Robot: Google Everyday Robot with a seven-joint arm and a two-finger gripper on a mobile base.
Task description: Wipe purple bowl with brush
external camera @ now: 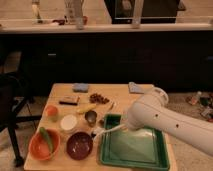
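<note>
Bowls at left, orange bowl (44, 145) then purple bowl (80, 145), brush (109, 130) head just off the purple rim, handle pinched in closed gripper (125, 127) above tray (142, 152) corner; risk: a low or off-centre sweep could catch the rim and shove purple bowl into orange bowl.
</note>
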